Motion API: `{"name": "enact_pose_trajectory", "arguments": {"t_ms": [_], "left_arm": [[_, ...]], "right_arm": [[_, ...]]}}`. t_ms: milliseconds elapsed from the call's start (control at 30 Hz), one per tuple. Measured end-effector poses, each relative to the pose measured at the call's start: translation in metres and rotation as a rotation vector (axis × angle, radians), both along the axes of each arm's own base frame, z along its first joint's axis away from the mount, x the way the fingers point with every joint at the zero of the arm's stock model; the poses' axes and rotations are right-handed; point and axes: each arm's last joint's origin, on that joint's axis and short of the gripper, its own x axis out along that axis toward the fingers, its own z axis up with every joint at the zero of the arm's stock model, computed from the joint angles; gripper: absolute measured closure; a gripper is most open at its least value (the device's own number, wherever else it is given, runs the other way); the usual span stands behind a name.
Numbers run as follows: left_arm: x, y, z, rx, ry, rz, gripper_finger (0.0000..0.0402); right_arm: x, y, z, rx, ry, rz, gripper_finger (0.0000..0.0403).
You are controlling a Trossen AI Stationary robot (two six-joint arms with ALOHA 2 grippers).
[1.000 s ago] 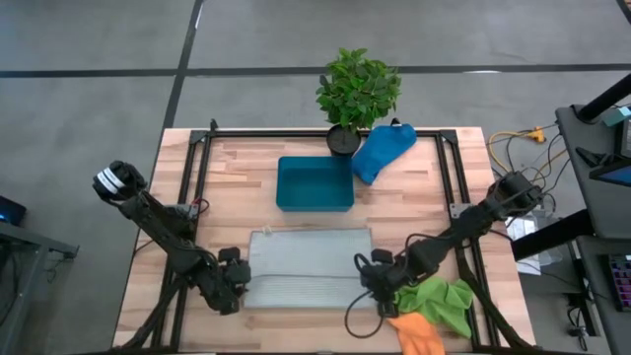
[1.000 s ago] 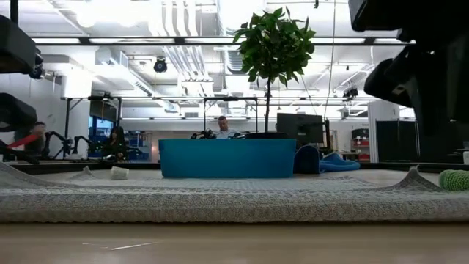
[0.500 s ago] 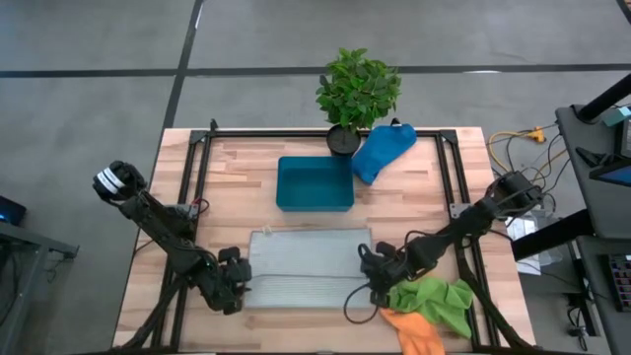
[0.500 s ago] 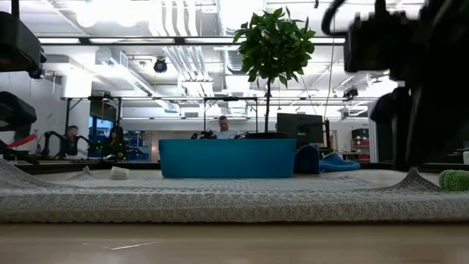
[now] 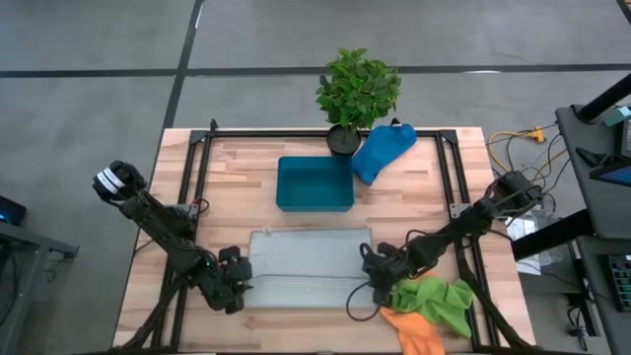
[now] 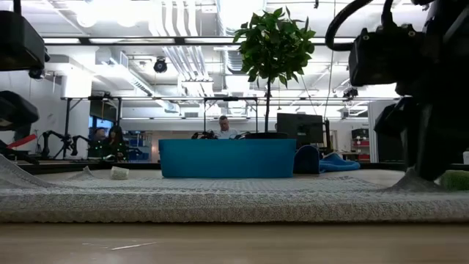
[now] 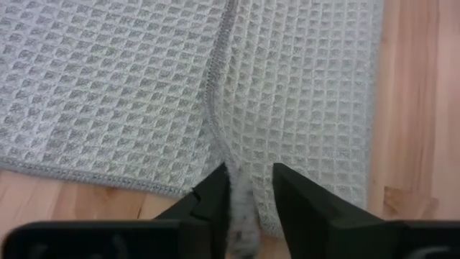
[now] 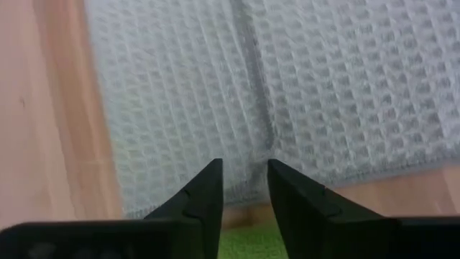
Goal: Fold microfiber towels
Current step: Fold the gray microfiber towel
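Grey-white towel lies flat, folded double, on the near half of the wooden table, just in front of the blue tray; blue towel sits crumpled by the potted plant, green towel and orange towel heaped at the near right corner. Left gripper at the grey-white towel's left edge, jaws pinched on a ridge of its cloth. Right gripper at the towel's right edge, fingers narrowly apart astride the fabric; a firm grip cannot be told.

Grey-white waffle-weave towel, teal tray
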Motion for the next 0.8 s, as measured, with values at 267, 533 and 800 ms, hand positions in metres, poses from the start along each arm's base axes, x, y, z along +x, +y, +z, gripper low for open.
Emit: {"name": "enact_pose_trajectory", "arguments": {"t_ms": [267, 533, 800], "left_arm": [[0.001, -0.001, 0.001, -0.017, -0.016, 0.000, 0.0396], [0.006, -0.008, 0.012, -0.063, -0.029, -0.016, 0.0401], [0.009, -0.027, 0.046, -0.122, -0.106, -0.155, 0.0401]], "right_arm": [[0.001, 0.001, 0.001, 0.001, -0.020, 0.018, 0.0388], [-0.002, 0.000, 0.019, 0.058, -0.062, -0.018, 0.0394], [-0.026, 0.009, 0.059, 0.147, -0.139, 0.009, 0.0394]]}}
